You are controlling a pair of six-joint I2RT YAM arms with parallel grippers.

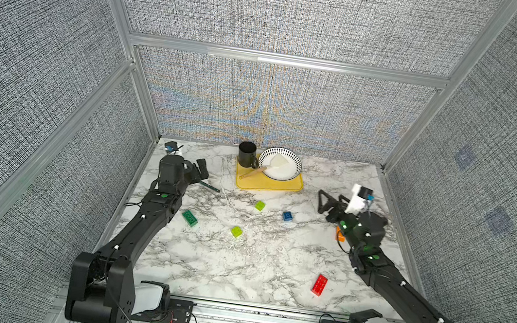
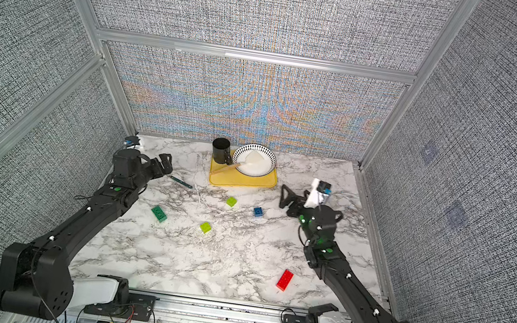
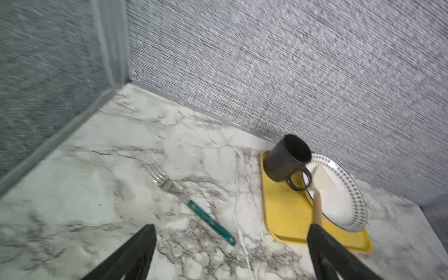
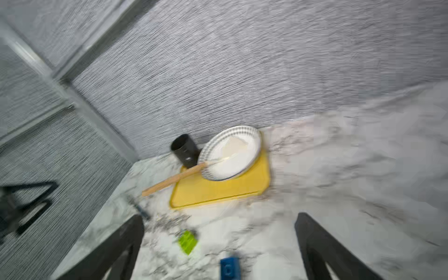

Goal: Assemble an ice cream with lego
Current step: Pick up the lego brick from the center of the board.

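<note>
Bricks [image 1: 236, 231] lie scattered, unjoined, across the bench [image 1: 235, 269], red brick [image 1: 319, 284] near right, orange brick [image 1: 340, 234] half hidden by the right arm [image 1: 388, 276]. Both arms' jaws stand spread, empty, probably awaiting a first pick.

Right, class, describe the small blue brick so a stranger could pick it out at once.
Find the flat yellow plastic tray at the back of the white marble-patterned table. Just in front of it lie two small studded plastic bricks. The blue brick is nearer the right arm; its neighbour is a lime-green brick.
</note>
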